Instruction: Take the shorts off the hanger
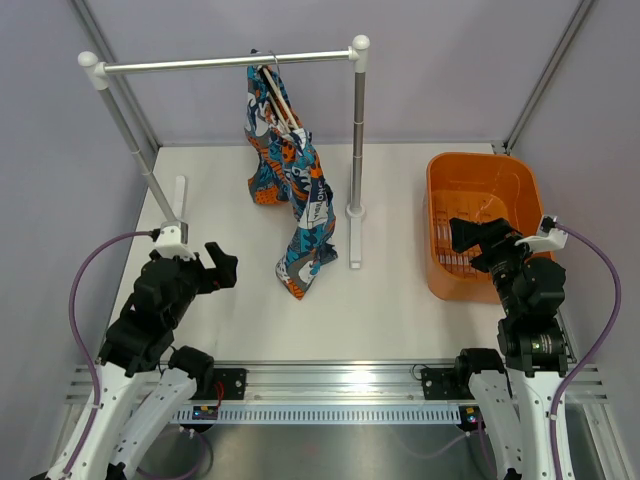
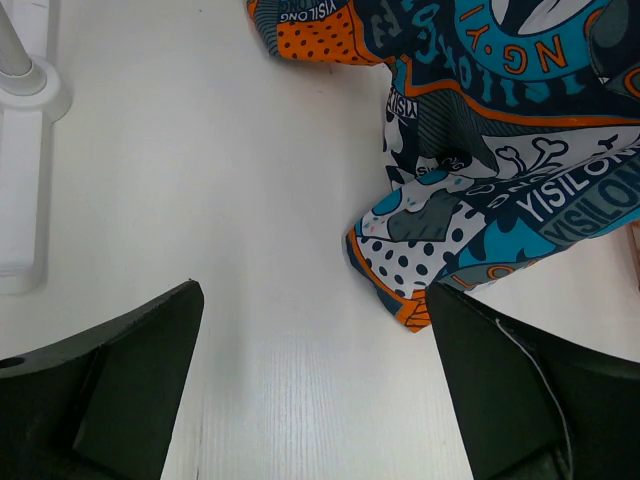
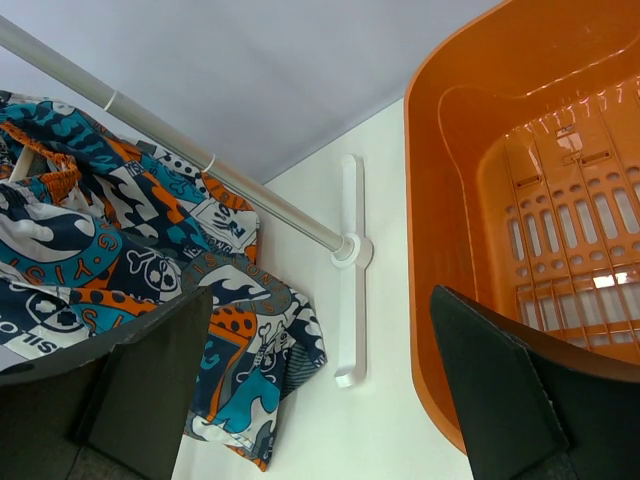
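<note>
At 12 o'clock, shorts (image 1: 296, 190) hang on hanger (image 1: 282, 104); left gripper (image 1: 225, 268) (8 o'clock) and right gripper (image 1: 461, 236) (4 o'clock) have jaws apart, empty.

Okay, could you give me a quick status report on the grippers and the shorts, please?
Left gripper open, right gripper open, both empty. Shorts on hanger, lower end on table. Rack post close beside shorts.

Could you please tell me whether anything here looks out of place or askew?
Only the shorts: they hang bunched and lopsided from the hanger on the rail, trailing so low that their bottom end appears to rest on the table. Nothing looks spilled or damaged.
</note>
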You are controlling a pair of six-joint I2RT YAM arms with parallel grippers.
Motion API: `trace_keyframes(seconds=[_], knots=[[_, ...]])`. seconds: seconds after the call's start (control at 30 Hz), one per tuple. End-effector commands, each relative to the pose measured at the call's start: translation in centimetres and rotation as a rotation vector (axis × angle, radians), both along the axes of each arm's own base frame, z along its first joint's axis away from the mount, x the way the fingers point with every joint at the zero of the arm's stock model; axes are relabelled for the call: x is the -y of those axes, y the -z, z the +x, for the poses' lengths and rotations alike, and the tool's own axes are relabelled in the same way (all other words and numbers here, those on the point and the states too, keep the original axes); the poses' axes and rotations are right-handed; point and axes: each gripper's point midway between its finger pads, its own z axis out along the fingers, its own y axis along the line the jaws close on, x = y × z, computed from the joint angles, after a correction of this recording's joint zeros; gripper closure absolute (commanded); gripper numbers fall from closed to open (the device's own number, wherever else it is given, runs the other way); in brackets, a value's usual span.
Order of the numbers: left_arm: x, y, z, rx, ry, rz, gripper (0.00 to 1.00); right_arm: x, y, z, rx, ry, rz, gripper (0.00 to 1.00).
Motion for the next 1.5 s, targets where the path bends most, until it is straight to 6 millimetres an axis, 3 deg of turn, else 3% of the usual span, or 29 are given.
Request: trace_keyframes(seconds=[0.0,0.13,0.2,0.33,0.5,0.53,0.63,0.77,0.97,1.07,1.1,1.13,1.2,1.47], knots=[[0.5,-1.3,0.4,0.051,0.012,-0.030,0.01,0.0,-1.1,-0.2,0.034,-0.004,-0.004,0.01],[0.9,-1.4,0.4,0.055,0.044,-0.025,0.01,0.0,-0.9,-0.2,0.023,-0.001,-0.006,0.01],[1.9,-2.3,0.1,0.087,0.107,-0.041,0.01,-0.1,-0.8,-0.1,0.013,-0.009,-0.004,0.00],[2.1,-4.4,0.5,0.149,0.106,-0.064,0.01,-0.3,-0.7,-0.1,0.004,-0.022,-0.010,0.01],[5.4,-10.6,2.0,0.219,0.223,-0.174,0.01,-0.1,-0.6,-0.3,-0.007,-0.012,-0.025,0.01],[6.0,-12.8,2.8,0.245,0.234,-0.197,0.01,0.0,-0.6,-0.4,-0.006,-0.004,-0.025,0.01],[7.1,-15.9,4.1,0.280,0.256,-0.211,0.01,0.1,-0.8,-0.8,0.001,0.004,-0.015,0.01],[8.0,-21.1,8.1,0.340,0.186,-0.209,0.05,-0.2,-1.1,-0.9,0.023,-0.015,-0.002,0.01],[10.5,-27.0,12.8,0.401,0.118,-0.215,0.08,-1.0,-1.5,-0.8,0.006,-0.061,0.003,0.01],[11.4,-28.2,14.7,0.421,0.054,-0.178,0.08,-1.2,-1.3,-0.8,-0.006,-0.073,0.004,0.01],[12.7,-26.9,16.6,0.385,0.042,-0.144,0.08,-1.3,-1.4,-0.9,-0.006,-0.078,0.004,0.01],[12.5,-28.8,16.9,0.421,0.016,-0.141,0.08,-1.4,-1.5,-0.9,-0.005,-0.081,0.004,0.01],[12.7,-28.6,19.3,0.417,-0.059,-0.089,0.08,-1.5,-1.8,-1.3,0.004,-0.087,0.007,0.01],[12.5,-27.8,24.2,0.415,-0.252,0.051,0.15,-1.7,-2.6,-2.0,0.003,-0.103,-0.005,0.01]])
